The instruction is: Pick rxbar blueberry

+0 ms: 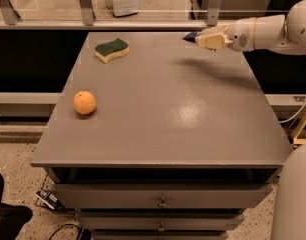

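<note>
My gripper (pixel 202 38) hangs above the far right part of the grey table (pixel 163 114), reaching in from the right on a white arm. It is shut on the rxbar blueberry (pixel 189 36), a small dark navy wrapper whose end sticks out to the left of the fingers (pixel 209 38). The bar is lifted off the tabletop; a soft shadow lies on the surface below the arm.
A green-and-yellow sponge (pixel 112 49) lies at the far left of the table. An orange fruit (pixel 84 102) sits near the left edge. A rail with metal posts (pixel 85 4) runs behind the table. Drawers (pixel 162 202) are below the front edge.
</note>
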Available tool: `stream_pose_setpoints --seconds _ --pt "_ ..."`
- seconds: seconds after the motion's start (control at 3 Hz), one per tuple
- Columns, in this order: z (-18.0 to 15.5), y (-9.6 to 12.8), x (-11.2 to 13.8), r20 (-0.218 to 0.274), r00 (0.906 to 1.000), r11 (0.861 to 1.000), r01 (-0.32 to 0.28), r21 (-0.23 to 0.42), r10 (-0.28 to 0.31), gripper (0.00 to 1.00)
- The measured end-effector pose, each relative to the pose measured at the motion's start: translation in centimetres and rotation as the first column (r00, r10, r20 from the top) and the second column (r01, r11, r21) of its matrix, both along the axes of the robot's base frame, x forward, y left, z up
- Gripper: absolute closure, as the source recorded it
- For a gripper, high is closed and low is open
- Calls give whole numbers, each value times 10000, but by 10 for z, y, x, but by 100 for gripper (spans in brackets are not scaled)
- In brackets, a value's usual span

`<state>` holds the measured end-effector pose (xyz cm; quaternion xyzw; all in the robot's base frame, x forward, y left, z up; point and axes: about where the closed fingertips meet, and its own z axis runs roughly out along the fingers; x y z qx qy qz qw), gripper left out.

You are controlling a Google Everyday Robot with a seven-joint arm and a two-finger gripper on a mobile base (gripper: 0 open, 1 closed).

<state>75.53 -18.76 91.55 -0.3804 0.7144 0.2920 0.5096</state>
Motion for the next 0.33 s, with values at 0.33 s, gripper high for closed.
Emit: stream_pose_setpoints --seconds 0.33 --pt "32 -2 -14 182 9974 9976 -695 0 695 100"
